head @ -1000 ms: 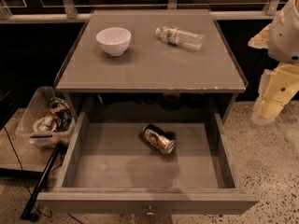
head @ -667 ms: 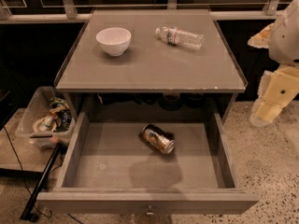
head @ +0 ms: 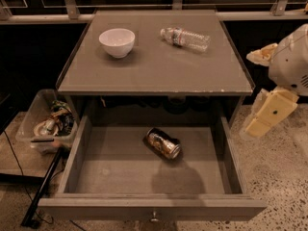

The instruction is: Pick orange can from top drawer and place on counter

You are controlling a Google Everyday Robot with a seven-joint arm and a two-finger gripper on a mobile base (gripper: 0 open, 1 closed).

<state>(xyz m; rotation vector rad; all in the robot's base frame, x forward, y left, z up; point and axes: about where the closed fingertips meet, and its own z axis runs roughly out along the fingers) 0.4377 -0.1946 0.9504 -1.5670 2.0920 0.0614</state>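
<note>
The orange can (head: 163, 143) lies on its side in the middle of the open top drawer (head: 91, 177), its shiny silver end pointing to the front right. The drawer is pulled fully out, with a small metal knob (head: 154, 217) on its front panel. The counter (head: 154, 66) is the flat grey cabinet top above it, with a chipped front edge. My gripper (head: 268, 113) hangs off the cream and white arm at the right, outside the drawer's right wall, level with the counter's front edge and apart from the can.
A white bowl (head: 117, 42) and a clear plastic water bottle (head: 185, 37) lying on its side sit on the counter. A clear bin of clutter (head: 45, 124) stands on the floor at left, with a black pole (head: 43, 186) leaning beside the drawer.
My arm and gripper have shifted slightly left and down, closer to the drawer's right side. The can, bowl and bottle have not moved.
</note>
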